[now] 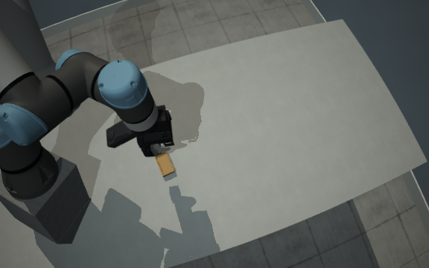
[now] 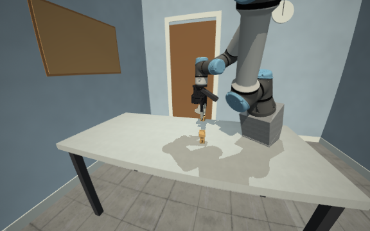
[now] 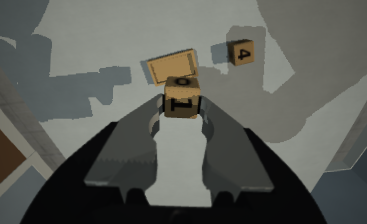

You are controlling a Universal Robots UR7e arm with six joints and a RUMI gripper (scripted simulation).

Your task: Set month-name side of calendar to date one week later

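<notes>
A pale worktop (image 2: pixel 133 138) on dark legs stands before a blue wall with a brown door (image 2: pixel 185 64) and a brown board (image 2: pixel 76 45). The arm (image 2: pixel 252 48) rises from a grey block (image 2: pixel 276 123) at the worktop's far edge and reaches out over the surface, its wrist pointing down. The hand (image 3: pixel 182 112) hangs above the worktop and pinches a wooden cube (image 3: pixel 182 97) between its two grey fingers; in the wrist view the cube's near face bears a 1 lying on its side, and its upper face a 0. Below it on the worktop sits the tray (image 1: pixel 165 165), an orange wooden piece seen just past the held cube in the wrist view and just beside the hand in the top view. The second cube (image 3: pixel 240 52) rests on the worktop apart from the tray, outside it, with a 4 on the face turned to the wrist camera.
</notes>
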